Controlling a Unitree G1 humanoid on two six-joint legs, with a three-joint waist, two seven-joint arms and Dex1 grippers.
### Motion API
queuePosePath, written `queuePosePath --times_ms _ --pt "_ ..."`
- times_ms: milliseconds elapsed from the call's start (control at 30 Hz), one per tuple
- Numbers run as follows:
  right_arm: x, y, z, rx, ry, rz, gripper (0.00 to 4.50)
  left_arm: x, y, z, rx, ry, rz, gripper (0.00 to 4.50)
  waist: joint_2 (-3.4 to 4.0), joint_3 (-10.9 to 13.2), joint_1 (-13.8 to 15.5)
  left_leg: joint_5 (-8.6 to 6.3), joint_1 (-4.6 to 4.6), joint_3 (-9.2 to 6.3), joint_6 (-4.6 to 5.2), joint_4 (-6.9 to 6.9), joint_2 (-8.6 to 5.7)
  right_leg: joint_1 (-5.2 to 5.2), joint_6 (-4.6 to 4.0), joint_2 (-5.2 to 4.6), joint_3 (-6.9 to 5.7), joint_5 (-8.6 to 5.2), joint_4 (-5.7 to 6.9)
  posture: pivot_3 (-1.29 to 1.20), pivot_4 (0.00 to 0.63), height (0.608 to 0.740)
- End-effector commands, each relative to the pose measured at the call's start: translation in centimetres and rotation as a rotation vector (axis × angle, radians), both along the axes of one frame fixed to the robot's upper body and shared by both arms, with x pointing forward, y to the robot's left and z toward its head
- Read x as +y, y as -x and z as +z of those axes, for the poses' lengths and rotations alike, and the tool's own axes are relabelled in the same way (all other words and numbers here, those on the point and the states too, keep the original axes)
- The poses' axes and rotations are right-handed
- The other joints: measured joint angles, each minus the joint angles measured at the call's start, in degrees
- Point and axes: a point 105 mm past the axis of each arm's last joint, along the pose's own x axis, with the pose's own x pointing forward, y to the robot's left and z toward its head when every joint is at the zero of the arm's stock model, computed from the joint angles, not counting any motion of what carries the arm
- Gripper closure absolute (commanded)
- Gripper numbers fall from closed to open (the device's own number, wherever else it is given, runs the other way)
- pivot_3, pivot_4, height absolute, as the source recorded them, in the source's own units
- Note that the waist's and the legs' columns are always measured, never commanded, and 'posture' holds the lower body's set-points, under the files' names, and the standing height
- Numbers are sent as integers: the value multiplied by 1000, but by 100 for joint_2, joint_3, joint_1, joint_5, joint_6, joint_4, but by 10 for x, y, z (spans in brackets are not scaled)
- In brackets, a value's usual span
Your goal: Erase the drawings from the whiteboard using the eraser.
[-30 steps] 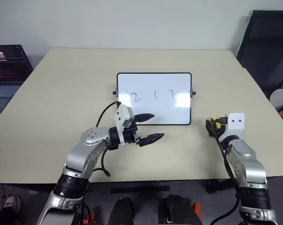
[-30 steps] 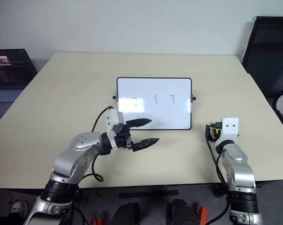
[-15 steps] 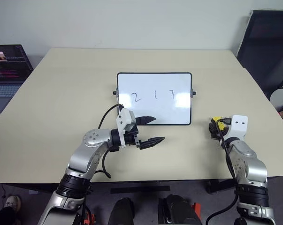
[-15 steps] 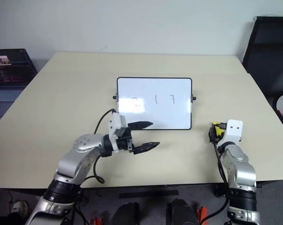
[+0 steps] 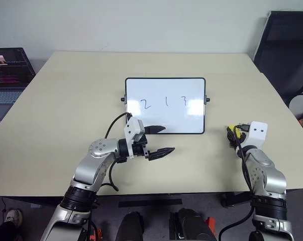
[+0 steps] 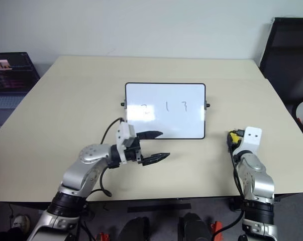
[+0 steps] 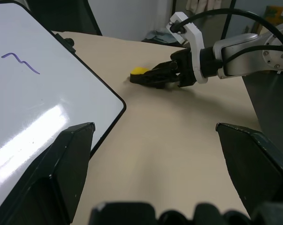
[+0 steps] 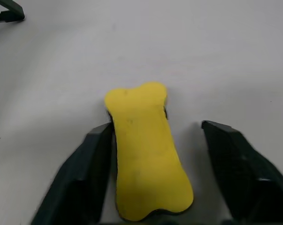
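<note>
We see the grasping step in hand: our right tool straddles the yellow eraser on the beige worktop, its fingers apart, one touching the block's side, the other with a gap, so nothing is clamped. Our left tool hovers with fingers apart by the near edge of the whiteboard, whose drawings remain unerased. Next, we judge, the right fingers must close, lift and carry the eraser leftward. A laptop and a black chair flank the worktop
</note>
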Motion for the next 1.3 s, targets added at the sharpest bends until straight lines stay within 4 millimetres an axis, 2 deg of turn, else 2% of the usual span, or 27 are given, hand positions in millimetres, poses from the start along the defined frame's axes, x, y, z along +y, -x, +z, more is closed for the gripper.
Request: queuePosePath --times_ms 33,100,500,700,800,933,1300 --pt "-2 -3 18 -67 -3 -12 2721 1 0 9 -47 6 -10 0 0 0 -1 0 0 0 0 0 0 0 0 0 0 0 0 0 150 740" --pt "-1 -3 18 -69 -4 -13 3365 1 0 9 -48 5 -10 0 0 0 -1 0 0 0 0 0 0 0 0 0 0 0 0 0 150 740" --pt "2 -6 21 -83 -15 -10 3399 1 -2 11 -53 1 -7 0 0 0 -1 0 0 0 0 0 0 0 0 0 0 0 0 0 150 740" --pt "18 -11 47 -180 94 81 3399 12 -21 6 -87 -33 161 0 1 1 -3 0 0 1 0 0 0 -1 0 0 1 0 0 0 150 740" --pt "35 -16 65 -259 120 144 3399 27 -43 7 -120 -16 353 0 1 1 -4 0 0 0 0 0 1 -2 0 1 0 0 0 0 150 740" --pt "75 -24 83 -371 146 296 3399 37 -64 11 -176 8 563 0 1 1 -3 0 -1 -1 0 0 1 -2 4 1 0 2 0 0 150 740" --pt "136 -56 113 -499 133 443 3399 26 -67 21 -198 44 575 0 1 1 5 0 -4 0 0 0 0 -2 7 0 -1 5 0 0 150 740"
